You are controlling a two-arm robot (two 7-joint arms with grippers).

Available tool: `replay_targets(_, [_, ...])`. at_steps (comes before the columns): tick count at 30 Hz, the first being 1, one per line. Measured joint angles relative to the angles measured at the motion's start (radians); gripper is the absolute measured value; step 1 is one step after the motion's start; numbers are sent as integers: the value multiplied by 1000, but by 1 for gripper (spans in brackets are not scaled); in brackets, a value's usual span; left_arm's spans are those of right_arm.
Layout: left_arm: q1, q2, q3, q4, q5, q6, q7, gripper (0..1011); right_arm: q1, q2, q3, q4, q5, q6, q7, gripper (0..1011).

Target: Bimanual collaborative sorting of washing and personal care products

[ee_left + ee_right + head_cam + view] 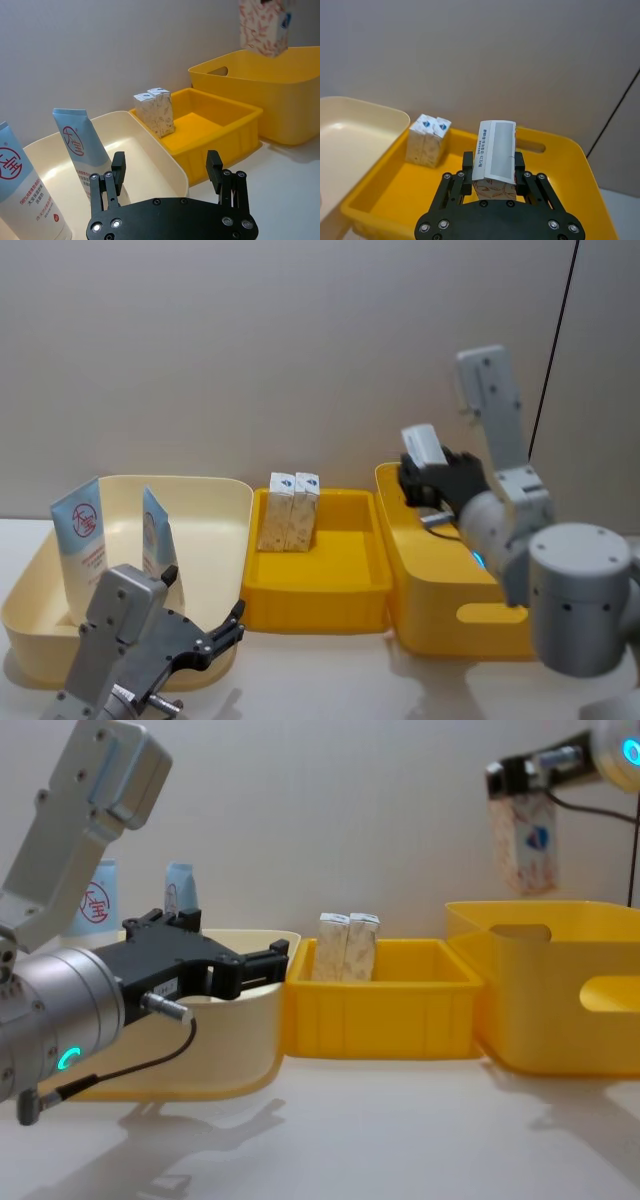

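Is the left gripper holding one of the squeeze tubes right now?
No, the left gripper is open with nothing in it, while the squeeze tubes stand in the cream bin.

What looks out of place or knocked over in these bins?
Nothing stands out. Two tubes stand in the cream bin, and two cartons stand upright side by side in the yellow tray. The right gripper holds a third carton above the deep yellow bin; the left gripper is open by the cream bin.

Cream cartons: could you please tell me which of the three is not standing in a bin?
The carton held by the right gripper, up above the tall yellow bin; the other two stand in the shallow tray.
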Motion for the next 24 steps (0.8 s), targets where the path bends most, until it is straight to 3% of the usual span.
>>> replay_targets(10, [0,0,0,0,0,0,0,1003,-74,12,68,-11,10,21,-16,449])
replay_targets(19, [0,0,0,0,0,0,0,1003,-83,17,119,2,5,-8,-42,452])
replay_targets(24, [0,0,0,0,0,0,0,1003,-82,20,133,8,0,-19,-50,564])
